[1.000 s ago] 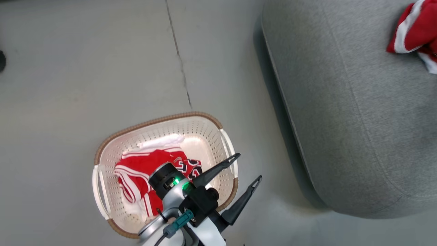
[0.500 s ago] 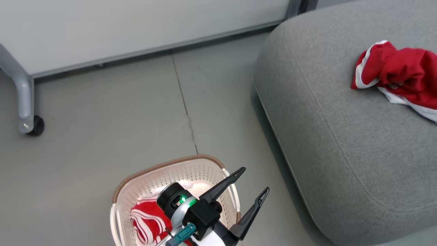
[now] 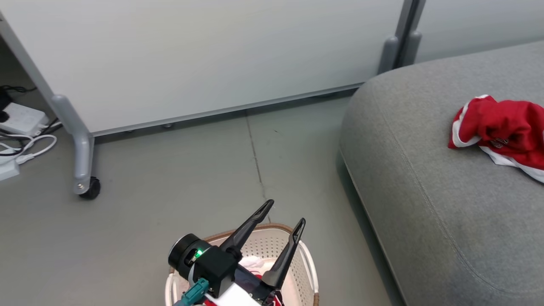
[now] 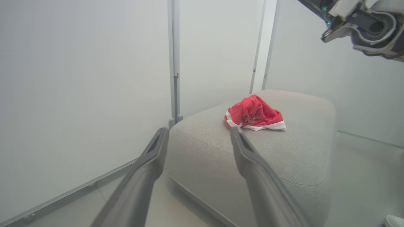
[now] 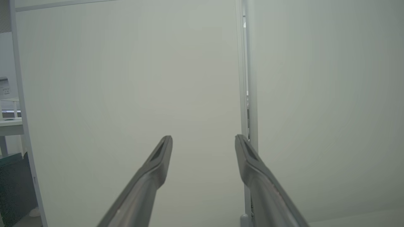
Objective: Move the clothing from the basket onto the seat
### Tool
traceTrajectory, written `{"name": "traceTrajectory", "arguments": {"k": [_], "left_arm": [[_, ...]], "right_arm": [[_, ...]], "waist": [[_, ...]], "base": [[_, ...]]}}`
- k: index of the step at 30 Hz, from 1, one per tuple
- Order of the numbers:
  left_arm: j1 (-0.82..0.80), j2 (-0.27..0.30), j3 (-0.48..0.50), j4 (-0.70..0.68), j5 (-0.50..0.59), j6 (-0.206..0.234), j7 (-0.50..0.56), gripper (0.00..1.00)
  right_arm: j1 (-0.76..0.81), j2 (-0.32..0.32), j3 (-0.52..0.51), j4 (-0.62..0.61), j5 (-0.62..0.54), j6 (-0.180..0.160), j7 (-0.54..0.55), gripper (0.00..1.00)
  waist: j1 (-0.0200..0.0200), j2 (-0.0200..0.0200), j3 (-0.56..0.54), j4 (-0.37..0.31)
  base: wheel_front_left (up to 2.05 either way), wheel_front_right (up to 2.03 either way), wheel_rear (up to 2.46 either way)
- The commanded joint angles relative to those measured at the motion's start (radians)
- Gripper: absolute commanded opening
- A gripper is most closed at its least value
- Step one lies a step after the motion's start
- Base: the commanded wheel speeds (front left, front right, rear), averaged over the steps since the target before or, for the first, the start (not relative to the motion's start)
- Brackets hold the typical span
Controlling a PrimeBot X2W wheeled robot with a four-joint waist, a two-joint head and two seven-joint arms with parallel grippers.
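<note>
Head camera has tilted up since earlier. Left end effector point(image 3: 287, 211) hangs wide open and empty over the basket point(image 3: 272, 245); right end effector point(image 5: 203, 138) is wide too. One piece of clothing point(image 3: 501, 127) lies mid-seat point(image 3: 425, 204). Next step is likely reaching down for more.

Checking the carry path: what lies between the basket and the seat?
Only bare grey floor, seen in the head view. The basket stands apart from the seat, with nothing lying in the gap.
</note>
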State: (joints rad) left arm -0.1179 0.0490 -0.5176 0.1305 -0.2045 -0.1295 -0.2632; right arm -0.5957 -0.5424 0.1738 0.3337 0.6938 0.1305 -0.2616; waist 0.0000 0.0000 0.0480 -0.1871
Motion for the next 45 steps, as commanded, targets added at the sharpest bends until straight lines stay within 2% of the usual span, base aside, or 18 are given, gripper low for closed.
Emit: {"name": "traceTrajectory", "arguments": {"k": [1,8,12,17,25,33,41,45], "left_arm": [[0.017,0.004,0.020,-0.015,-0.008,0.009,-0.001,1.00],[0.041,0.003,0.095,-0.049,-0.018,0.065,-0.001,1.00],[0.052,0.003,0.154,-0.061,-0.031,0.114,-0.001,1.00],[0.062,0.003,0.207,-0.063,-0.036,0.168,-0.001,1.00],[0.105,0.003,0.253,-0.040,-0.060,0.229,-0.001,1.00],[0.135,0.003,0.244,0.008,-0.087,0.213,-0.001,1.00],[0.136,0.003,0.266,0.029,-0.106,0.215,-0.001,1.00],[0.137,0.003,0.269,0.018,-0.110,0.201,-0.001,1.00]], "right_arm": [[0.061,0.023,-0.006,-0.061,-0.022,0.001,-0.005,1.00],[0.225,0.110,-0.045,-0.214,-0.147,0.001,-0.005,1.00],[0.333,0.194,-0.055,-0.281,-0.226,0.001,-0.005,1.00],[0.464,0.314,-0.081,-0.304,-0.290,0.000,-0.005,1.00],[0.592,0.431,-0.101,-0.292,-0.378,0.001,-0.005,1.00],[0.638,0.474,-0.078,-0.264,-0.414,0.001,-0.005,1.00],[0.627,0.471,-0.084,-0.238,-0.398,0.001,-0.005,1.00],[0.631,0.471,-0.082,-0.236,-0.395,0.001,-0.005,1.00]], "waist": [[0.0000,0.0000,-0.023,0.036],[0.0000,0.0000,-0.042,0.107],[0.0000,0.0000,-0.049,0.154],[0.0000,0.0000,-0.058,0.205],[0.0000,0.0000,-0.072,0.241],[0.0000,0.0000,-0.074,0.239],[0.0000,0.0000,-0.075,0.230],[0.0000,0.0000,-0.073,0.228]], "base": [[0.00,0.00,0.00],[0.00,0.00,0.00],[0.00,0.00,0.00],[0.00,0.00,0.00],[0.00,0.00,0.00],[0.00,0.00,0.00],[0.00,0.00,0.00],[0.00,0.00,0.00]]}}
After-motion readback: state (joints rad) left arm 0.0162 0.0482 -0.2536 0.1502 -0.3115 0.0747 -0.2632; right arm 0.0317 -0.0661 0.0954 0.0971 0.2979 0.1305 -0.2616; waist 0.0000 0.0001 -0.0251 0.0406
